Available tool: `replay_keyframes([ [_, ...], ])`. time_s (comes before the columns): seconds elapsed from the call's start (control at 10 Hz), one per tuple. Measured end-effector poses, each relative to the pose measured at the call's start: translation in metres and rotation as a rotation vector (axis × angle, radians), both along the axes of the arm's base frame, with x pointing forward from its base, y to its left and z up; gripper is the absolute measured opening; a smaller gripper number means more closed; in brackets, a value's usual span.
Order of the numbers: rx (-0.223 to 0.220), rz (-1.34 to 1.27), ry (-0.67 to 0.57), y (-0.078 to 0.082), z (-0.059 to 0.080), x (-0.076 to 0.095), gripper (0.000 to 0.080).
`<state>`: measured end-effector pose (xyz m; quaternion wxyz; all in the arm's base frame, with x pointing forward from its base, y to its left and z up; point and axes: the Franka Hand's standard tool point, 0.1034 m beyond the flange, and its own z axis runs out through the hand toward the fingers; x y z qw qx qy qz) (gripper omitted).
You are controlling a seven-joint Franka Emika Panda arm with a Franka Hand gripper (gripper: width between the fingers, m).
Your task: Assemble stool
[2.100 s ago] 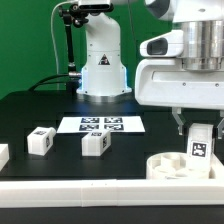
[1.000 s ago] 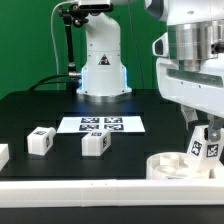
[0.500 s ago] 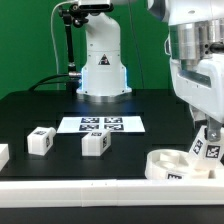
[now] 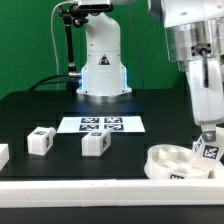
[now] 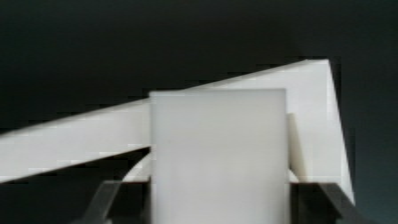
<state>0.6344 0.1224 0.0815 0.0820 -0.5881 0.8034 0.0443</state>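
Observation:
My gripper (image 4: 208,138) is shut on a white stool leg (image 4: 209,148) and holds it tilted at the exterior view's right, low over the round seat disc (image 4: 172,161) by the front rail. The leg's marker tag faces the camera. In the wrist view the leg (image 5: 215,150) fills the gap between my two dark fingers (image 5: 118,200), with a white slanted edge (image 5: 320,110) behind it. Two more tagged white legs lie on the black table, one (image 4: 40,140) at the left and one (image 4: 95,144) nearer the middle.
The marker board (image 4: 101,125) lies flat at the table's middle, in front of the arm's white base (image 4: 103,65). A long white border rail (image 4: 80,186) runs along the front edge. A further white part (image 4: 3,155) shows at the far left edge.
My gripper has swung to the exterior view's right and tilted, carrying the leg with it. The seat disc has shifted slightly. The two loose legs have not moved.

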Motion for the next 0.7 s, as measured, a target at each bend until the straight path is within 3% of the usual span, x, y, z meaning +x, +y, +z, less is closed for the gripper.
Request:
replay_keyframes([
  [0.6,0.036,-0.154,-0.019,0.0028,-0.0005,0.0028,0.0338],
  [0.7,0.035,-0.134,-0.022,0.0034,-0.0006,0.0027,0.0394],
])
